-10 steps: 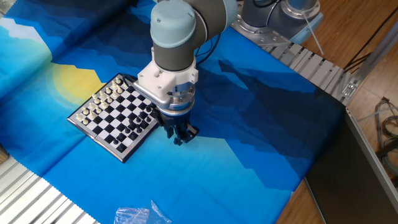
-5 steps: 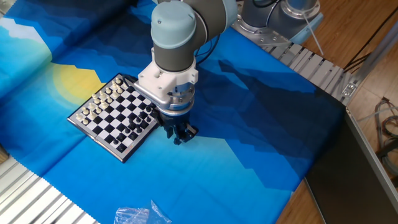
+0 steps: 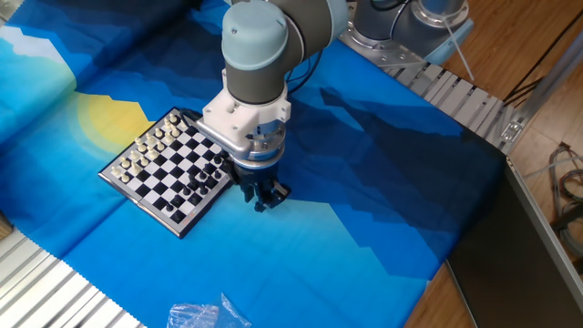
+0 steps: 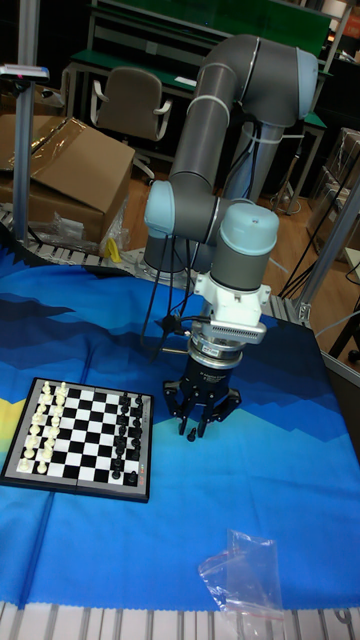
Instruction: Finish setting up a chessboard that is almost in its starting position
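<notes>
The chessboard lies flat on the blue cloth, left of the arm. White pieces fill its left rows and black pieces its right rows. My gripper points straight down just off the board's right edge, low over the cloth. Its dark fingertips stand close together with a narrow gap. A small black chess piece sits between them.
A crumpled clear plastic bag lies on the cloth near the front edge. Ribbed aluminium rails border the cloth at front left, with more rails at the back right. A cardboard box and a chair stand behind the table.
</notes>
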Action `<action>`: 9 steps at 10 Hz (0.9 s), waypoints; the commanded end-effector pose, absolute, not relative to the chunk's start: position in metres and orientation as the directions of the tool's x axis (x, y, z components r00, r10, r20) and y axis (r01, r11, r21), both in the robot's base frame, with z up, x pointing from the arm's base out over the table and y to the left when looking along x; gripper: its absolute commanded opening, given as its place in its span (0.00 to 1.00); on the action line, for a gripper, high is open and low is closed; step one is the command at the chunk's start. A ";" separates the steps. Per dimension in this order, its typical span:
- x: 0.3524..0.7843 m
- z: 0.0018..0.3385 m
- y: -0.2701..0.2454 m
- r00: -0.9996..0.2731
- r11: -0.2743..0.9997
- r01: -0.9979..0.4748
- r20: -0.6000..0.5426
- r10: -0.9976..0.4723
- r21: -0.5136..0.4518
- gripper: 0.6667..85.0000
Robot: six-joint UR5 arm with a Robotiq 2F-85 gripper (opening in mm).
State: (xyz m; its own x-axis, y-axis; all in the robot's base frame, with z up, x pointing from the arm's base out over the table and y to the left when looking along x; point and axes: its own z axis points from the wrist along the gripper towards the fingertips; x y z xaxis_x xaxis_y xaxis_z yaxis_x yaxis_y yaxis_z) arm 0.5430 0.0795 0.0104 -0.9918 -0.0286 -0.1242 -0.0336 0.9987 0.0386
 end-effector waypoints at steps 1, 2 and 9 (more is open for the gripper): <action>0.544 0.012 0.084 -0.991 0.999 -0.020 -0.133 -0.013 0.050 0.41; 0.544 0.012 0.085 -0.991 0.999 -0.014 -0.135 -0.007 0.051 0.39; 0.545 0.013 0.083 -0.990 0.999 -0.013 -0.141 -0.007 0.039 0.32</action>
